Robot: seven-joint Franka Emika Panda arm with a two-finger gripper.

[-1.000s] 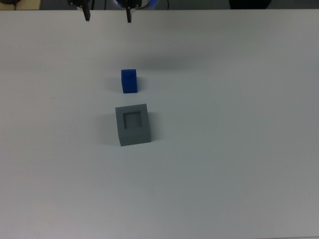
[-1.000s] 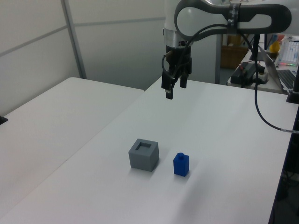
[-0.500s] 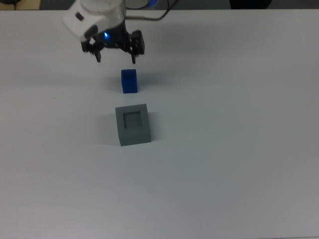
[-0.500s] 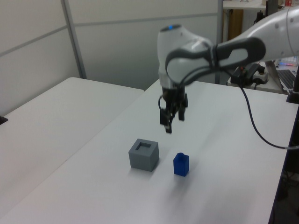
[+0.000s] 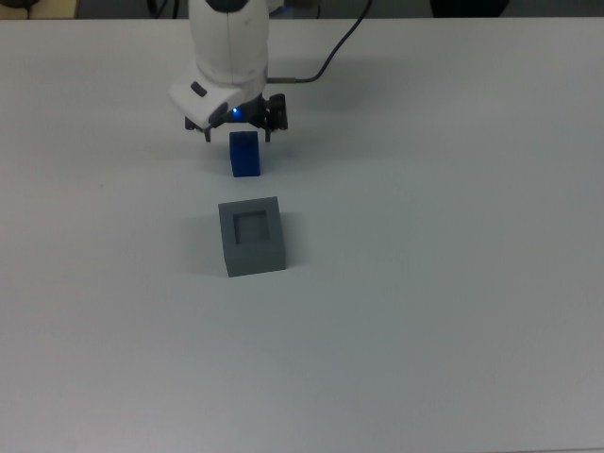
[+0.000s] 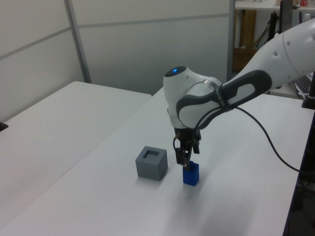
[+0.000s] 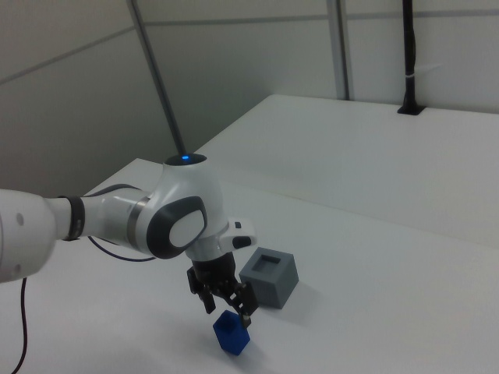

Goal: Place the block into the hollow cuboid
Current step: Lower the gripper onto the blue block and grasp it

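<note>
The block [image 5: 245, 156] stands on the white table [image 5: 453, 283] in the same place as one second ago, just behind the hollow cuboid [image 5: 252, 236] in the top view and not touching it. What has changed is my arm: then my gripper [image 5: 238, 132] hung high above the block, and now it has come down right over the block.

The block is small, bright blue and matte, upright with flat faces. The hollow cuboid is gray and matte, wider than the block, with a square recess open in its top.

My fingers [image 7: 245, 305] are spread apart, one on each side of the block's upper part. They seem not to press on it yet, but in the left view [image 6: 186, 158] I cannot be sure. I hold nothing.
</note>
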